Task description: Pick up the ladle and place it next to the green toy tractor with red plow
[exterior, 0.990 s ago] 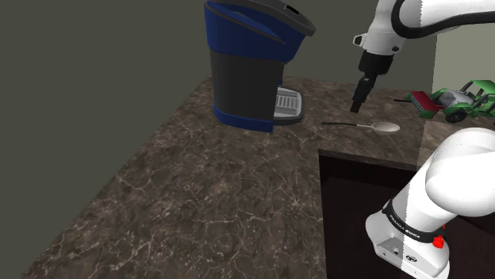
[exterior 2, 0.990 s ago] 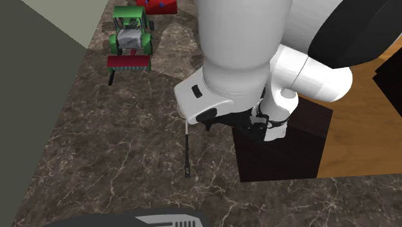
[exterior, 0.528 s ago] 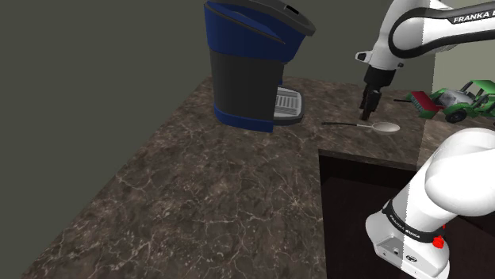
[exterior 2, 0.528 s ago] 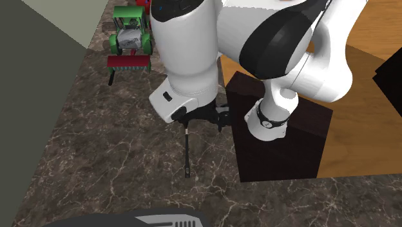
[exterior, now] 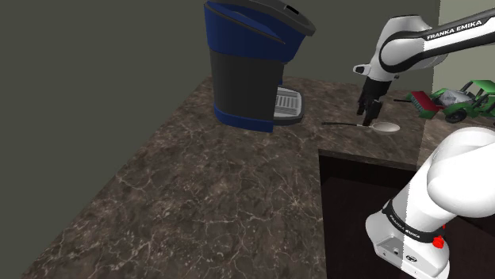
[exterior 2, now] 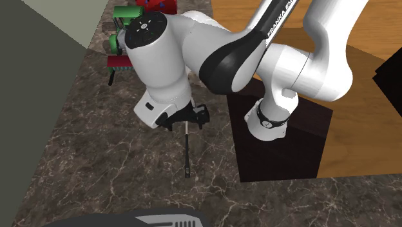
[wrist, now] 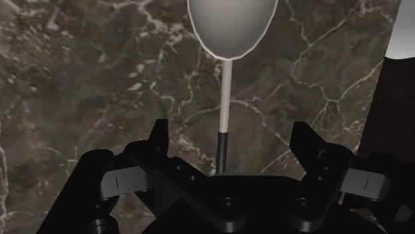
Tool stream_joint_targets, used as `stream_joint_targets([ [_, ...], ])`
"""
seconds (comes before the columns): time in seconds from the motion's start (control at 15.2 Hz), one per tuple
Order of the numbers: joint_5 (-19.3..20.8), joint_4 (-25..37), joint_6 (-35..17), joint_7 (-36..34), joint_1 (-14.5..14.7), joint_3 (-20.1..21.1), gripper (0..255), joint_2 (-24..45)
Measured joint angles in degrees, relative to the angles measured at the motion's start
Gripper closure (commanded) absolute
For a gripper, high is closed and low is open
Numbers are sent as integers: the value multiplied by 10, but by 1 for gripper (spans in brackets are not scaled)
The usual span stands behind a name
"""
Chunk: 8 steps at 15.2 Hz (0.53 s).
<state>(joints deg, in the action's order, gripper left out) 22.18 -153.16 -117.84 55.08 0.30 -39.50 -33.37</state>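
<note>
While my gripper (wrist: pixel 229 136) hangs open and empty astride the thin handle of the ladle (wrist: pixel 231 26) lying flat on the worktop (wrist: pixel 80 86), closing too high could miss it; gripped off-centre, the heavy bowl may swing it loose.

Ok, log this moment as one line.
tool open, straddling ladle | ladle flat on counter, not held | tractor apart

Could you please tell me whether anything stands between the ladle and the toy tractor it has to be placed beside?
Nothing visible does. Only counter shows between the ladle and the tractor. The open end effector straddles the ladle's handle with nothing between them.
</note>
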Motion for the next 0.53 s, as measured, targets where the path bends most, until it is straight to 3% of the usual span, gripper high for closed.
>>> stream_joint_targets([
  [0.53,8,-24,-53,6,4,-22,0,29],
])
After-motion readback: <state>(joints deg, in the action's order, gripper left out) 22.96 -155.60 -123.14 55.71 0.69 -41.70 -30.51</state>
